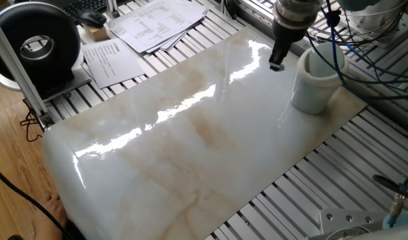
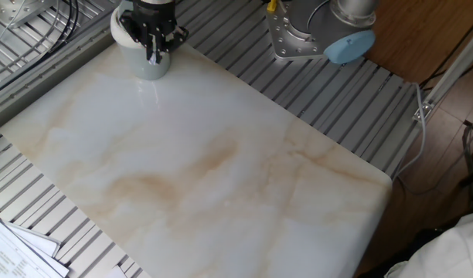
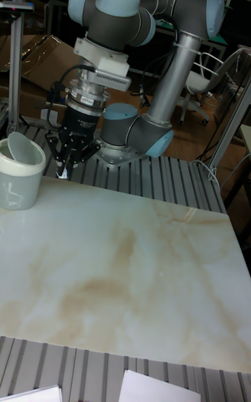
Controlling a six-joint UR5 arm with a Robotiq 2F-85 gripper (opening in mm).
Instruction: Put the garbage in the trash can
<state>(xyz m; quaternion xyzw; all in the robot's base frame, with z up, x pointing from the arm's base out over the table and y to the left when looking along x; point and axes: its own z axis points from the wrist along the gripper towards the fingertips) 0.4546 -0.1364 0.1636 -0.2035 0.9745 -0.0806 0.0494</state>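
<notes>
Gripper [image 1: 277, 65] hangs above the marble slab [image 1: 191, 147], just beside the can [image 1: 316, 83] at its 9 o'clock in one fixed view. In the other fixed view the gripper [image 2: 154, 55] sits in front of the can [image 2: 144, 63], which stands at the slab's [image 2: 198, 170] 11 o'clock corner. In the tall view the gripper [image 3: 63, 173] points down at the can's [image 3: 19, 179] 3 o'clock, close to its rim, tips clear of the slab [image 3: 125, 269].

The fingers [image 3: 67, 163] are drawn close together with only a narrow gap at the tips. A small white wad is pinched between them, showing as a light bit at the tips. No wad shows on the slab, and the can's inside is not readable.

The can stands upright near the slab's edge, with a lighter flap or liner tilted across its mouth in the tall view.

Papers [image 1: 144, 27] lie on the slatted table [image 1: 337, 180] at the slab's 11 o'clock in one fixed view, with a round black device [image 1: 37, 43] further toward 10 o'clock. The arm's base [image 2: 302, 31] is bolted to the slats at 1 o'clock in the other fixed view.
</notes>
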